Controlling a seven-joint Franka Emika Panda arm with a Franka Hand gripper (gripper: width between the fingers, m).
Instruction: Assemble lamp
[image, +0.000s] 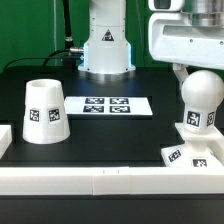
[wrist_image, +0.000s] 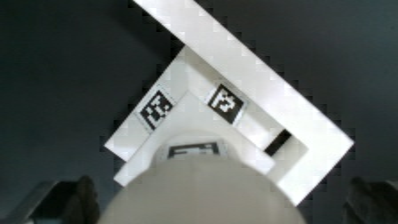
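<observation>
- The bulb (image: 201, 97) stands upright at the right edge of the exterior view, about mid-height, round top up. It has square tags on its lower collar.
- It sits on the base (image: 192, 150), the low sloped white piece in the lower right of that view. The two are touching, but I can't tell whether the bulb is actually screwed in or just resting there.
- The gripper (wrist_image: 217, 205) hangs right over the bulb. In the wrist view the two dark fingers (wrist_image: 63, 200) show either side of the bulb's rounded body, with black table visible between each one and the bulb. So the jaws are spread wide and not holding anything.
- In the exterior view you only get the arm (image: 186, 35), a chunky white block in the upper right corner above the bulb. The fingertips themselves are hard to make out there.
- The shade (image: 45, 110) is on its own at centre left of the exterior view. It sits wide end down on the table (image: 120, 140), well apart from the bulb and base.
- The marker board (image: 112, 105) lies flat mid-frame, between the shade and the bulb.
- A white rail (image: 100, 183) runs along the bottom of the exterior view, just in front of the base.
- The robot's white pedestal (image: 106, 48) is at top centre, in front of the green backdrop.
</observation>
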